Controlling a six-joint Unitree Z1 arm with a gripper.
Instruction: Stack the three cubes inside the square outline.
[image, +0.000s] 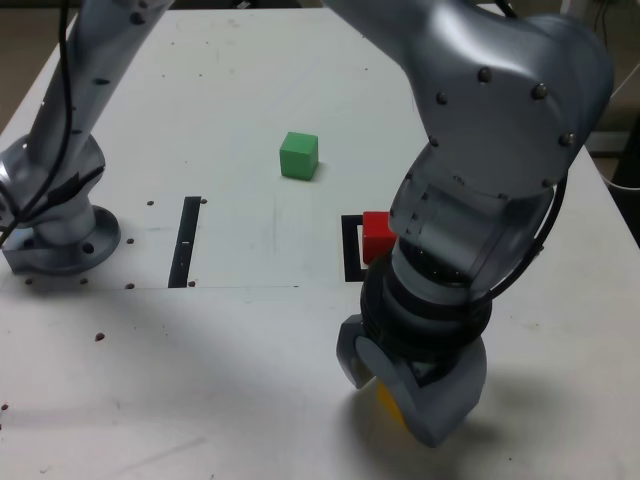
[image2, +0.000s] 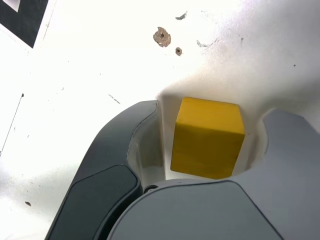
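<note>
The yellow cube (image2: 207, 137) rests on the white table between the two dark fingers of my gripper (image2: 210, 114). A thin gap shows on each side of it, so the jaws stand open around it without touching. In the exterior view the gripper (image: 388, 385) is low over the table near the front, and only a sliver of the yellow cube (image: 386, 399) shows under it. The red cube (image: 377, 236) sits inside the square outline (image: 351, 252), partly hidden by the arm. The green cube (image: 299, 155) stands alone farther back, towards the exterior view's left of the outline.
A thin black strip (image: 186, 240) lies flat at the exterior view's left. The arm's base (image: 60, 235) is bolted at the table's left edge. Small screw holes (image2: 162, 36) dot the tabletop near the gripper. A black corner (image2: 25, 20) shows at the wrist view's edge.
</note>
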